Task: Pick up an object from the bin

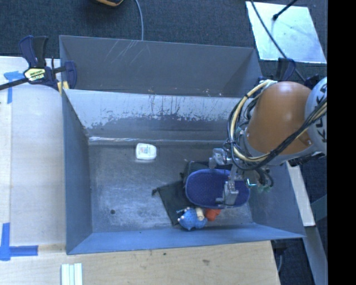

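**Gripper low over a blue oval in the near right of the bin**

A blue-grey metal bin (78, 183) is seen from above. Its floor is dull and scuffed, and dark streaks are seen along the foot of the far wall. Behind the bin a dark floor (183, 16) is visible.

The arm (278, 119) is seen at the right, and its wrist is wrapped by an orange cover and by cables. The gripper (230, 193) is placed low over the right part of a blue oval (206, 188), which lies in the near right part of the bin floor. This part of the oval is covered by the gripper. Whether the gripper is open or closed cannot be told, and contact with the oval cannot be confirmed.

A black sheet (169, 199) is partly hidden under the oval, and only its left corner is shown clearly. An orange piece (212, 214) is half covered by the near edge of the oval, so its shape is hard to make out. A blue toy (192, 219) with a yellow spot is lying just beside the orange piece, close to the near wall.

A white box (146, 151) is lying alone, well apart from the others, near the far wall.

Five loose things are counted, one of each kind.
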`<state>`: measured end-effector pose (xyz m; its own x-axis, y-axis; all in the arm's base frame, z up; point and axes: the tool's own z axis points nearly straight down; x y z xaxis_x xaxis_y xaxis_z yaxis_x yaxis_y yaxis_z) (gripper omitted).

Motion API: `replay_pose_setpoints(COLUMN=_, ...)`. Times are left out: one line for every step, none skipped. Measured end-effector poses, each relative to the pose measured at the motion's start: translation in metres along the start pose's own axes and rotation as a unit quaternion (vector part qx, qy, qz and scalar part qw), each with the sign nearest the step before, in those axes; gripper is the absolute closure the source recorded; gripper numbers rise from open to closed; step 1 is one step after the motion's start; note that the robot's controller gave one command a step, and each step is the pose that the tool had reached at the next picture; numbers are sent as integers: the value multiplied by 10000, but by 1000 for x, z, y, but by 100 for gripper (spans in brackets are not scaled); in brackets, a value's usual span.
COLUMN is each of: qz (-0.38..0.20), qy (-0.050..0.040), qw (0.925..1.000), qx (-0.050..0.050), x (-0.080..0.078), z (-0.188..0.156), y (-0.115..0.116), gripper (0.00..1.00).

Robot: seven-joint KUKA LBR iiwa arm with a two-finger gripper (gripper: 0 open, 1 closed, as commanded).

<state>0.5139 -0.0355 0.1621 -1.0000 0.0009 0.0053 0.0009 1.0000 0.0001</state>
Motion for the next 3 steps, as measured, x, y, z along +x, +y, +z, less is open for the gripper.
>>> replay_pose_setpoints(qz=431, qy=-130, qw=9990, qx=10, x=-33, z=69, y=7, gripper=0)
replay_pose_setpoints(qz=429, qy=-167, qw=9989, qx=13, x=-36, z=69, y=6, gripper=100)
replay_pose_setpoints(qz=248, qy=-86, qw=9997, qx=0, x=-24, z=-54, y=25, gripper=100)
